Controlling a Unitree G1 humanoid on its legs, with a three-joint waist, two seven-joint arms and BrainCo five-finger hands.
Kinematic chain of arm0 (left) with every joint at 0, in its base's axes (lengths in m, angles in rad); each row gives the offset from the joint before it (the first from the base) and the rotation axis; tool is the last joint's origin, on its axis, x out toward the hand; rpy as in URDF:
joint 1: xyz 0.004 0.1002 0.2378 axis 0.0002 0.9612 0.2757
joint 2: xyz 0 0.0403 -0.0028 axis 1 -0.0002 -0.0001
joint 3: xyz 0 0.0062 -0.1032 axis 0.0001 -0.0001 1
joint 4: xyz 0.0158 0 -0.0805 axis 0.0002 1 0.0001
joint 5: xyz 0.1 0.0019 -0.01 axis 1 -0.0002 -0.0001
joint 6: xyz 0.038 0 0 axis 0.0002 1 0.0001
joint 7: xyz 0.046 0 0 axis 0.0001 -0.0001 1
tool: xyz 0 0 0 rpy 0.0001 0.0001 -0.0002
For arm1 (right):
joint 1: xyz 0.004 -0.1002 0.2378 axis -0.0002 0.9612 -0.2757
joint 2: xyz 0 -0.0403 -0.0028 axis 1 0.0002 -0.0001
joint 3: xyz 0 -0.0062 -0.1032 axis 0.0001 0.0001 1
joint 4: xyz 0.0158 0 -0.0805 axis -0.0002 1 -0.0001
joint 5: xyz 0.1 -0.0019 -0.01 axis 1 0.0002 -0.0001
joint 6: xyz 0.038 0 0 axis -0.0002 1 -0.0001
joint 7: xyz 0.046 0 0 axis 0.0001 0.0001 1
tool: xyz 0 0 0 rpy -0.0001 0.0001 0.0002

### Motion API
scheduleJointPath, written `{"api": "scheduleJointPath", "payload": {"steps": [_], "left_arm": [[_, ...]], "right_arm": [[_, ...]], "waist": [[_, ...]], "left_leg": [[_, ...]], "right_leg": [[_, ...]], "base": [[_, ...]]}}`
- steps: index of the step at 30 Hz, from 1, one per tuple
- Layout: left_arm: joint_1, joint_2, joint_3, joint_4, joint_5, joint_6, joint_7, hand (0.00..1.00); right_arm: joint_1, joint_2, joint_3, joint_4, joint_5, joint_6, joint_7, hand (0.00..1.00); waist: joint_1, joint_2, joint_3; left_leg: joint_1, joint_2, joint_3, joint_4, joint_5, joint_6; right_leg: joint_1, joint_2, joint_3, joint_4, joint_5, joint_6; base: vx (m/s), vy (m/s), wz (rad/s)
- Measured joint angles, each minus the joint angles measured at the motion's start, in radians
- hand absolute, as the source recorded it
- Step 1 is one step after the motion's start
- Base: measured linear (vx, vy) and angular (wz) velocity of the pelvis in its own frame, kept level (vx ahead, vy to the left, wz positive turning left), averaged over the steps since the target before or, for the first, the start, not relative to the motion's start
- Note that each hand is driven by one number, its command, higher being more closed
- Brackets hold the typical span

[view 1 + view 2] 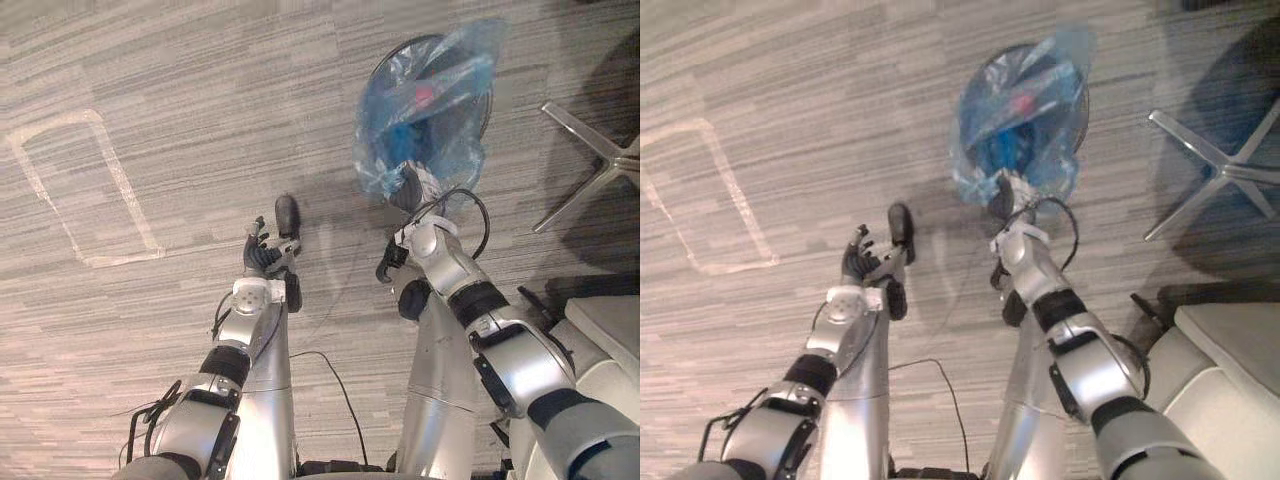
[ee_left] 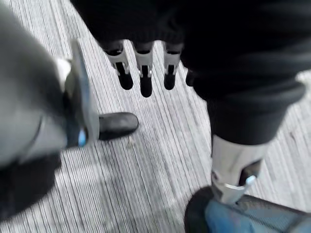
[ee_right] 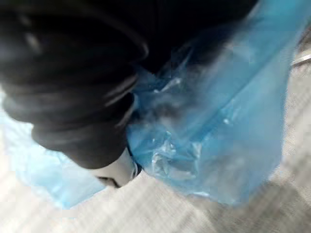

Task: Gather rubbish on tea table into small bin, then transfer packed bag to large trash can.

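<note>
Now the right hand is closed round the gathered neck of the blue bag, which hangs over the round dark bin on the grey carpet. Well apart from it, the left hand hovers above the carpet with straight fingers, holding nothing. 1 metal chair base stands near the bin.

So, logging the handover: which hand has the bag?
The right hand, bunched on the blue bag above the dark bin; the left hand is open, holding nothing.
</note>
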Motion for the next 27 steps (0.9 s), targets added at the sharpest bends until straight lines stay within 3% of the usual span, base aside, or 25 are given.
{"api": "scheduleJointPath", "payload": {"steps": [8, 14, 18, 24, 27], "left_arm": [[0.047, -0.004, 0.002, -0.015, 0.031, 0.028, -0.019, 0.00], [0.105, -0.020, 0.003, -0.005, 0.069, 0.044, -0.021, 0.00], [0.167, -0.025, 0.002, 0.026, 0.090, 0.066, -0.036, 0.00], [0.273, -0.028, -0.016, 0.133, 0.130, 0.081, -0.042, 0.00], [0.308, -0.003, -0.049, 0.186, 0.148, 0.087, -0.054, 0.00]], "right_arm": [[0.138, 0.056, -0.046, -0.215, 0.066, -0.008, -0.010, 1.00], [0.260, 0.106, -0.052, -0.389, 0.152, -0.017, -0.007, 1.00], [0.386, 0.153, -0.042, -0.489, 0.186, -0.025, 0.016, 1.00], [0.533, 0.173, -0.017, -0.538, 0.198, -0.053, 0.070, 1.00], [0.556, 0.171, -0.013, -0.530, 0.198, -0.057, 0.092, 1.00]], "waist": [[-0.002, -0.008, -0.005], [-0.003, -0.012, -0.008], [-0.006, -0.042, -0.026], [-0.016, -0.091, -0.148], [-0.022, -0.101, -0.186]], "left_leg": [[0.151, 0.016, 0.021, -0.078, 0.020, -0.009], [0.339, 0.024, 0.042, -0.151, 0.021, -0.009], [0.508, 0.024, 0.063, -0.225, 0.023, -0.012], [0.726, 0.006, 0.072, -0.380, 0.041, -0.025], [0.816, 0.002, 0.085, -0.457, 0.063, -0.028]], "right_leg": [[0.143, 0.027, -0.002, -0.090, 0.036, -0.001], [0.328, 0.049, 0.001, -0.192, 0.057, 0.009], [0.485, 0.060, 0.001, -0.266, 0.064, 0.015], [0.687, 0.082, 0.005, -0.409, 0.084, 0.035], [0.775, 0.099, 0.008, -0.493, 0.112, 0.042]], "base": [[-0.03, -0.012, -0.11], [0.01, 0.001, -0.11], [0.06, -0.017, -0.09], [0.10, -0.023, -0.05], [0.14, 0.003, -0.09]]}}
